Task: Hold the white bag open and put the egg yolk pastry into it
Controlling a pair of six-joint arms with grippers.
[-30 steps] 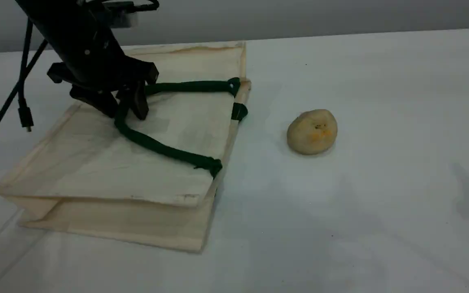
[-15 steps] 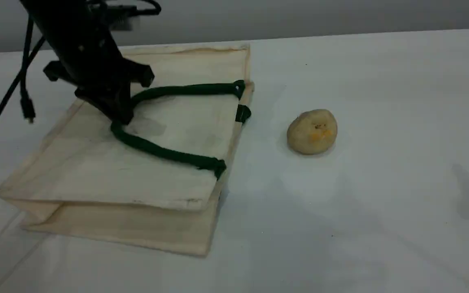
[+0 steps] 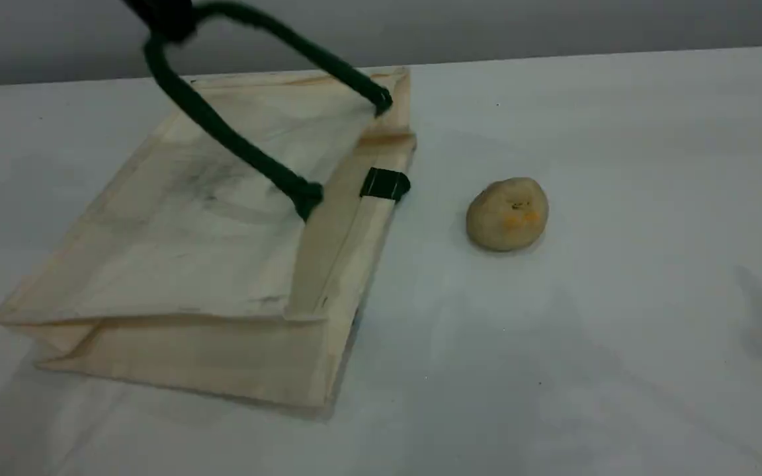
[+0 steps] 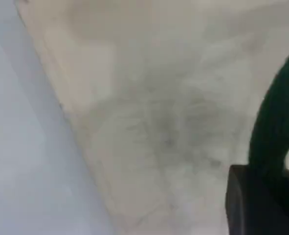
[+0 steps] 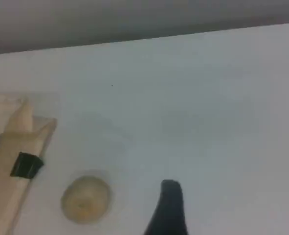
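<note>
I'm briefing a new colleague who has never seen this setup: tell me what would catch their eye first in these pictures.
The dark green handle stands out first, pulled up off the white bag toward the scene view's top left, where the left pincer is shut on it. The bag lies flat on the table's left side, its mouth facing right. Right of that mouth, apart from it, the egg yolk pastry sits alone on the white table.

Bare white tabletop is lying open all around the small round tan egg yolk pastry. The large cream-white fabric bag is sitting near its left, 1 raised dark green rope handle arching over the bag's top panel.
</note>
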